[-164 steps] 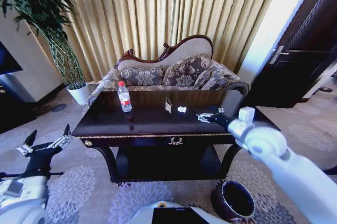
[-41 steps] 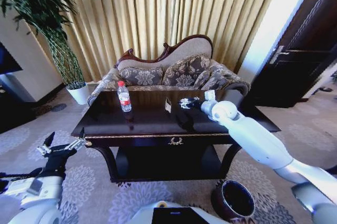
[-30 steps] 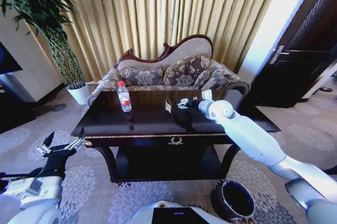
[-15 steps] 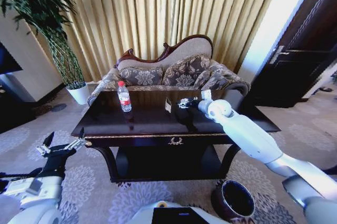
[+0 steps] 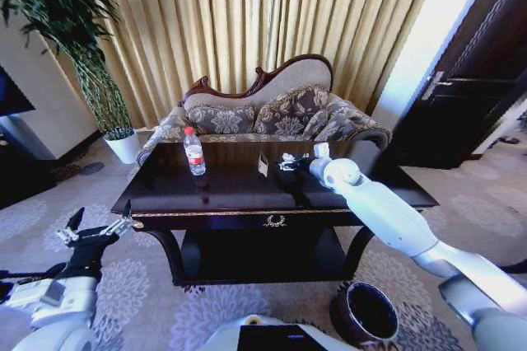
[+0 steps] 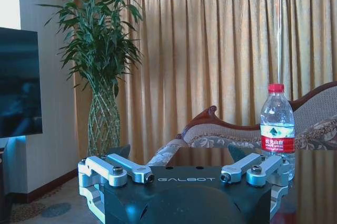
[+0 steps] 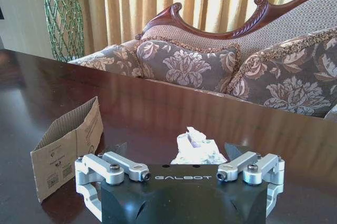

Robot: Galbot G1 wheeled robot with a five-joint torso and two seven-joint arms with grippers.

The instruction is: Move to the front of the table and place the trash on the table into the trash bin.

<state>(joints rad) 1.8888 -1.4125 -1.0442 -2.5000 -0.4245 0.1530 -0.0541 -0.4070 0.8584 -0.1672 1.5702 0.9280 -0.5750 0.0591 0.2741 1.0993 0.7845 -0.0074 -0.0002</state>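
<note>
Here the right hand, fingers spread apart, hovers at the crumpled paper scrap on the table, so the grasp is in hand and closing around it seems next.

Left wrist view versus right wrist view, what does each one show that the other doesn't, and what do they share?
The left wrist view alone shows the clear plastic bottle with a red label, the tall green potted plant and the open left gripper. The right wrist view alone shows the crumpled white paper scrap, the folded brown cardboard piece and the open right gripper over that scrap. Both show the glossy dark wooden table, the carved patterned sofa and the gold curtains.
</note>
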